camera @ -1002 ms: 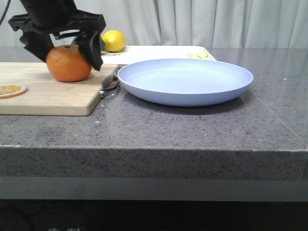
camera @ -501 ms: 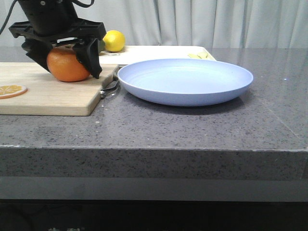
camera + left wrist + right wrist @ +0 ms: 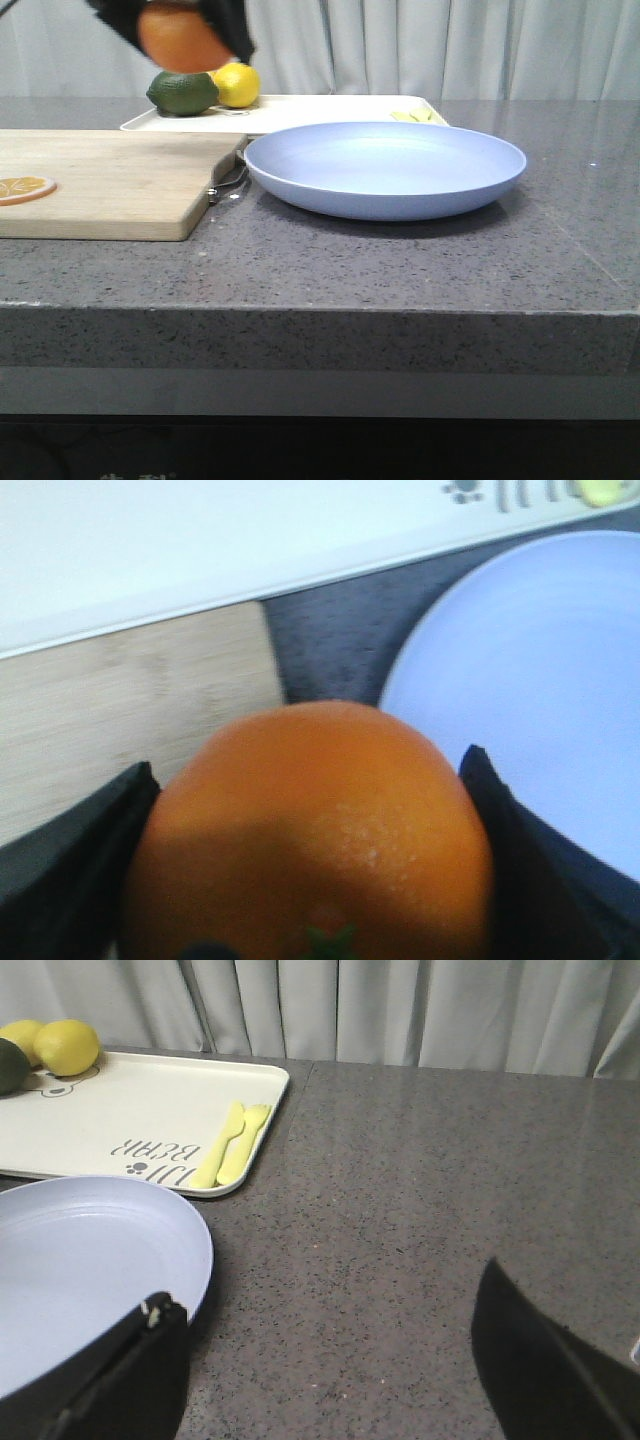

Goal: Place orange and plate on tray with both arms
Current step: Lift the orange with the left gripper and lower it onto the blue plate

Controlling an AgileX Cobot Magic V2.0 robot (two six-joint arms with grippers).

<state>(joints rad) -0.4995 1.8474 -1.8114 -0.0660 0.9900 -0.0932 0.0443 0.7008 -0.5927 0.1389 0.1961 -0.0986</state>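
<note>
My left gripper (image 3: 180, 25) is shut on the orange (image 3: 182, 38) and holds it high in the air at the top left of the front view, over the back of the cutting board. In the left wrist view the orange (image 3: 310, 830) fills the space between the two black fingers (image 3: 70, 870). The lavender-blue plate (image 3: 385, 168) lies on the counter in front of the cream-white tray (image 3: 330, 108). My right gripper (image 3: 320, 1360) is open and empty above bare counter, beside the plate's (image 3: 80, 1260) rim. The tray (image 3: 130, 1120) lies beyond it.
A wooden cutting board (image 3: 110, 185) with an orange slice (image 3: 24, 187) lies at the left. A yellow lemon (image 3: 236, 84) and a dark green fruit (image 3: 183, 93) sit at the tray's left end. A yellow fork and knife (image 3: 230, 1145) lie on the tray.
My left gripper has lifted the orange off the cutting board, up and slightly to the right. The dark green fruit behind it now shows. The plate has not moved.
</note>
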